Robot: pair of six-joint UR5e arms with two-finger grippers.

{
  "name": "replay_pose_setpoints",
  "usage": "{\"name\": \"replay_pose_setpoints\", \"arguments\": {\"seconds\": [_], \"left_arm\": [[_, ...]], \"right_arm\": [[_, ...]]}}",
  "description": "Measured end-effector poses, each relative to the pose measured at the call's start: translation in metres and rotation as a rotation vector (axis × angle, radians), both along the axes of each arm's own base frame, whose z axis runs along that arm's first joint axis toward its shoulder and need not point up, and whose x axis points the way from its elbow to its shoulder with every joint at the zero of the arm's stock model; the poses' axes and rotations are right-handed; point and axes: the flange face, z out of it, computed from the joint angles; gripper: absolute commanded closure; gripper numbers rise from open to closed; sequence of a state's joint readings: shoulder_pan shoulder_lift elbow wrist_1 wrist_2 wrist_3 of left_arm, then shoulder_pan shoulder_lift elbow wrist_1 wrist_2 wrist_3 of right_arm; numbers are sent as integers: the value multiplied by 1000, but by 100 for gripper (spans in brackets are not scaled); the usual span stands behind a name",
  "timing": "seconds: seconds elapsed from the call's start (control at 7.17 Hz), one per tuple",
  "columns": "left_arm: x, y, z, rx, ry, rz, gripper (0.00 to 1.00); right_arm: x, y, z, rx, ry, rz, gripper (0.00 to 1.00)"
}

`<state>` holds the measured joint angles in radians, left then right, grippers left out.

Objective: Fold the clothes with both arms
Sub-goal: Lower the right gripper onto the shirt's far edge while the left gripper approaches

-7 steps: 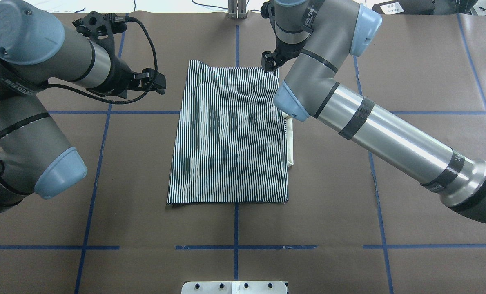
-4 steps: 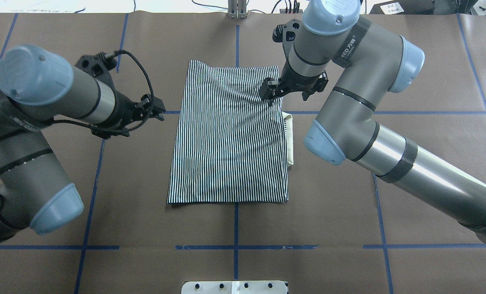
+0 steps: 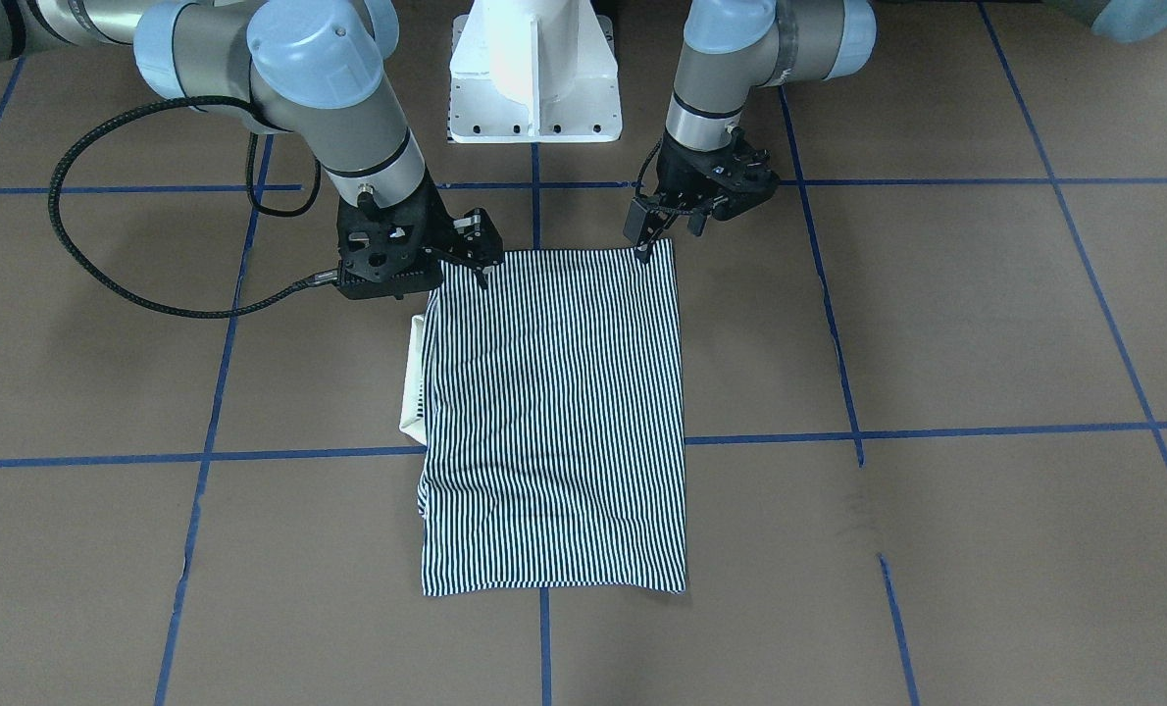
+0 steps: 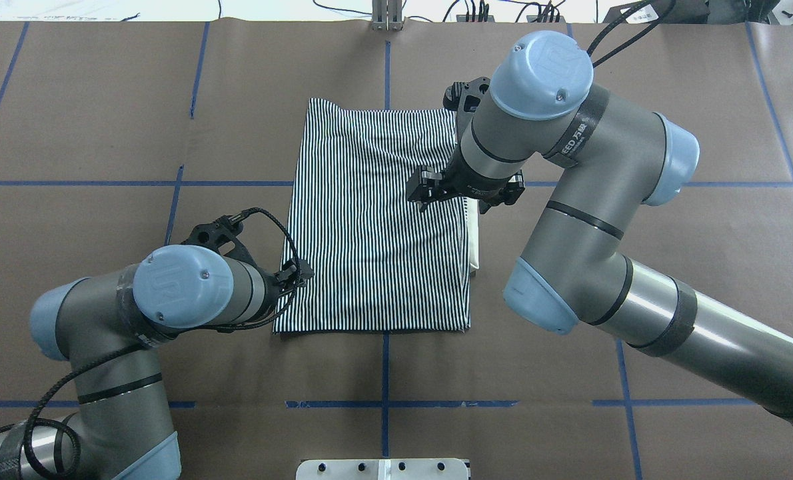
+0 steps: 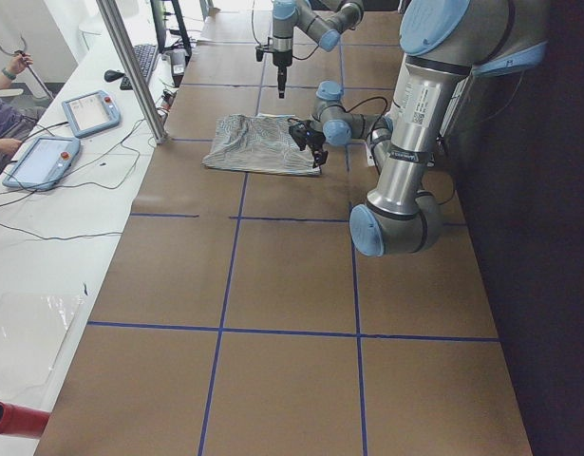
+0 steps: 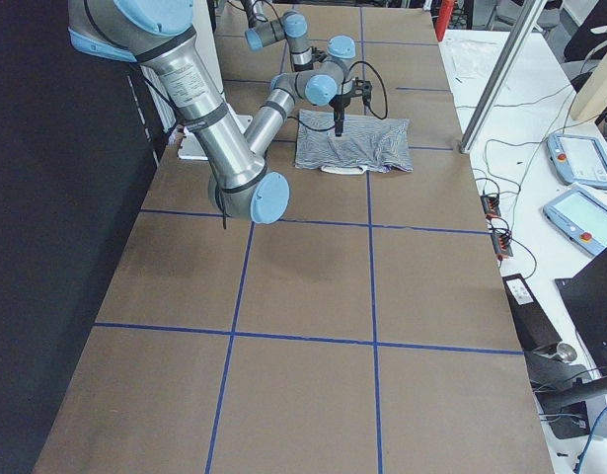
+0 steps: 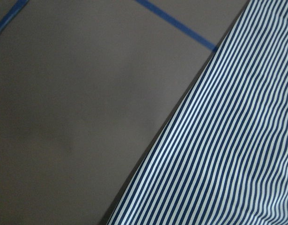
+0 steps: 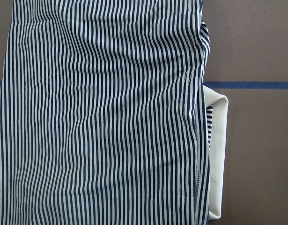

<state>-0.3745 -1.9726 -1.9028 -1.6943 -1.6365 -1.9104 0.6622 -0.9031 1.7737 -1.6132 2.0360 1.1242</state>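
1. The brown paper-covered tabletop [image 4: 703,267], gridded with blue tape lines [image 4: 623,373], spreads out on every side of the shirt I'm watching.
2. The grey-silver right arm [image 4: 670,323] with light-blue joint caps reaches in from the shirt's right side. Its wrist is bent down over the fabric.
3. The matching grey-silver left arm [image 4: 183,297] sits low beside the shirt's left long edge. A black braided cable [image 3: 83,275] loops out over the paper off the shirt's right side.
4. The navy-and-white striped polo shirt [image 4: 370,233] lies flat on the tabletop, folded into a long rectangle. One short edge faces the robot, and there are light wrinkles toward the far end.
5. The white pedestal base [image 3: 534,78] stands a little beyond the shirt's robot-side short edge.
6. The black two-finger right tool [image 4: 425,195] hangs above the shirt's right half, and its wrist camera looks straight down on the stripes. The cloth beneath lies flat and unlifted. The jaws stand wide apart.
7. The black left tool [image 3: 645,245] points down at the shirt's robot-side left corner, tips right by the hem. I cannot tell whether they touch the cloth, but they are set wide apart. Its wrist camera shows the shirt's edge running diagonally against bare paper.
8. The plain cream collar [image 8: 218,164] pokes out from under the shirt's right long edge, about midway along.
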Motion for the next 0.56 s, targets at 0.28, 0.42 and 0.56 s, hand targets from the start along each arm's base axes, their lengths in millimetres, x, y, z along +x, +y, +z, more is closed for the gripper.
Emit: {"name": "replay_pose_setpoints", "arguments": {"seconds": [0.28, 0.42, 0.56], "left_arm": [[20, 7, 18, -11, -41, -3, 11], [23, 8, 20, -11, -46, -2, 12], [24, 8, 20, -10, -47, 0, 14]], "right_arm": [[-2, 2, 0, -5, -1, 2, 0], [-2, 3, 0, -6, 0, 2, 0], [-2, 3, 0, -6, 0, 1, 0]]}}
